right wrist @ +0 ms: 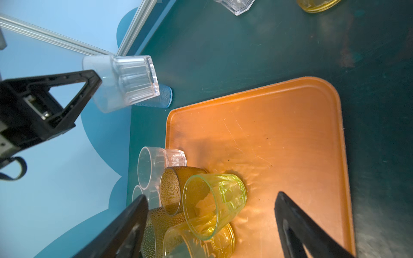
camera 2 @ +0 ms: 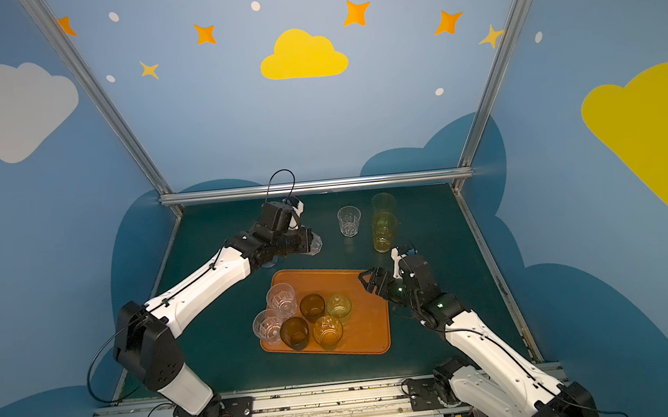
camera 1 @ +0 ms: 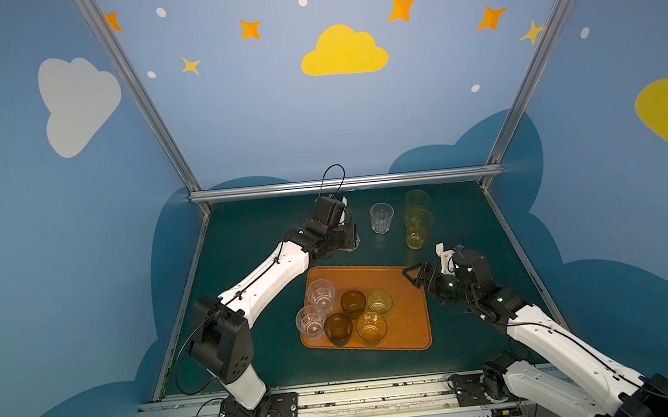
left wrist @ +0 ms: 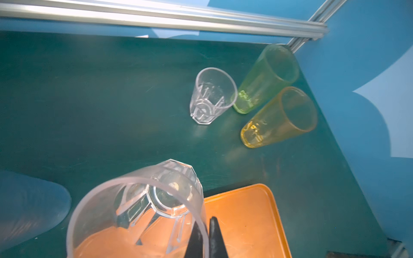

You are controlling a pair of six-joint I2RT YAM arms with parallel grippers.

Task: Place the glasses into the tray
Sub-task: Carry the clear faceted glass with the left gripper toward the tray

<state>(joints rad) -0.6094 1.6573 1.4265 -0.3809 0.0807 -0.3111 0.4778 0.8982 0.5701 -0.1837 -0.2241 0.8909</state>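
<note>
A clear faceted tumbler [left wrist: 138, 201] is pinched by its rim in the closed left gripper [left wrist: 206, 234], and in a top view it is seen just above the upper left corner of the tray [camera 1: 410, 323]. The right gripper [camera 1: 416, 276] is spread wide and empty at the tray's upper right corner. Six glasses [camera 1: 353, 303] are grouped in the tray's left half. Another clear tumbler [camera 1: 382, 217] and one tall green and one tall yellow tumbler [camera 1: 418, 209] are seen on the table [camera 1: 470, 213], higher in the frame.
</note>
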